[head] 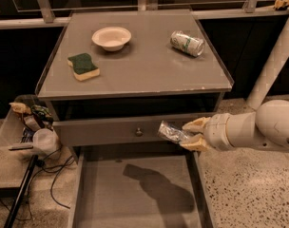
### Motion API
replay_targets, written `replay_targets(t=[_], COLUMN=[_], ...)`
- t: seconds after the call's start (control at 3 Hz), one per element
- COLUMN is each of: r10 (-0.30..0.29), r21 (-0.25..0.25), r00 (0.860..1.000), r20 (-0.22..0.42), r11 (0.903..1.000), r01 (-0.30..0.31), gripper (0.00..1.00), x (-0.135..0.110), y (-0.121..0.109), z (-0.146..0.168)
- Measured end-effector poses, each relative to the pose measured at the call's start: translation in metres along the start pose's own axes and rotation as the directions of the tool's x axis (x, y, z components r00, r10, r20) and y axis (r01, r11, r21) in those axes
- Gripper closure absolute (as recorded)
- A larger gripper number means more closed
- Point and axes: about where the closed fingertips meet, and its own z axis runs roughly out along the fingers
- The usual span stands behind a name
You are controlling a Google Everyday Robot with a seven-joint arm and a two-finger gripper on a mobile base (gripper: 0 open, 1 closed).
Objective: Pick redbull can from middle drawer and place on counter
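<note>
One can in play: the redbull can (171, 132) is clear of the floor of the middle drawer (106, 198), pinched at its right-hand end by the gripper (186, 136). The jaws are closed narrow on it, one finger above and one below. The can pokes out leftward from them, long axis near level, far end tipped a touch up. It hangs in front of the upper drawer front (97, 133), just right of the knob (138, 132), with its shadow (158, 191) on the bare drawer floor beneath.

Now the bit that matters: the counter (149, 72) lies above and behind the can, front edge just overhead. My read is that the can has to climb past that edge before it travels back, or it clips the rim.

The arm (258, 129) reaches in from the right, below counter height. Up top, the front middle looks like open landing room. There's the sponge (83, 66) at left, the bowl (111, 37) behind it, and the white-and-green can (187, 43) on its side at back right, all well apart from that spot.

Left of the cabinet sits a tray of clutter (30, 122), out of the way. Off right stands a white pole (277, 56), near the arm and worth watching on the way up
</note>
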Motion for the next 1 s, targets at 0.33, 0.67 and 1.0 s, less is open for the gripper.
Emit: replay_targets(t=[0.33,0.67,1.0], r10=[-0.037,-0.116,-0.206], r21=[0.016,0.08,0.151], r00=[0.999,0.993,0.978], r20=[-0.02,-0.029,-0.031], r11=[0.9992,0.9898,0.9663], r01=[0.037,0.118,0.208], gripper=[1.0,1.0,1.0], x=[-0.011,-0.047,-0.093], y=[-0.003,-0.017,-0.035], z=[-0.007,-0.04,-0.08])
